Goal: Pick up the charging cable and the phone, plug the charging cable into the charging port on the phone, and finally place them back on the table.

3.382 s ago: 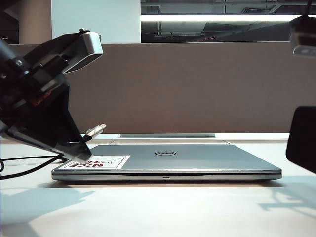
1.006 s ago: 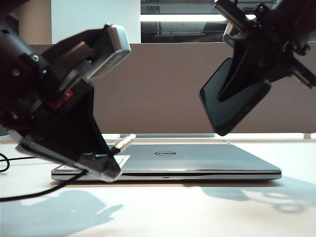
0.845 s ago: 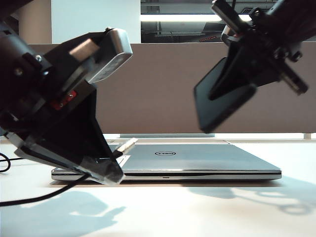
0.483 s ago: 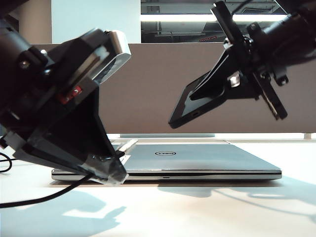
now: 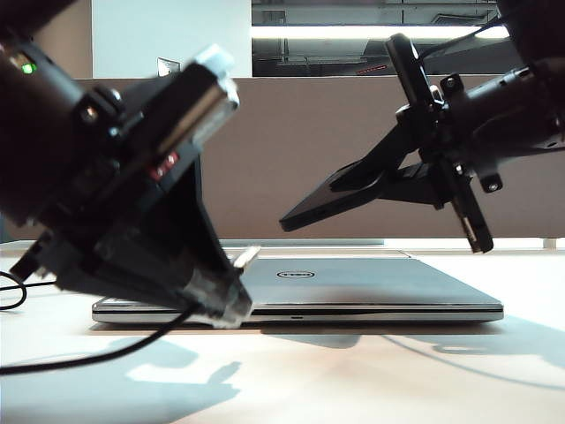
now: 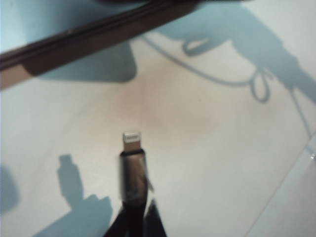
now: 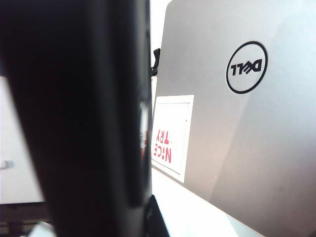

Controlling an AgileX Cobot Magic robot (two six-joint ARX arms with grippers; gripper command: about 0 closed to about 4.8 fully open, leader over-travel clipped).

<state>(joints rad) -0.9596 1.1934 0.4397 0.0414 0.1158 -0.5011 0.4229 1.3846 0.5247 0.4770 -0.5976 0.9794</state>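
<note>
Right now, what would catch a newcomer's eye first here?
The right hand holds the black phone tilted in the air above the closed silver laptop. At lower left, the left hand grips the charging cable, its silvery plug pointing up toward the phone, just above the white table.

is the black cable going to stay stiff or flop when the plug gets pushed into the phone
The cable likely flops: it sags in a loose curve to the table. The left gripper pinches right behind the plug, so that stub should stay firm. The right gripper holds the phone.
</note>
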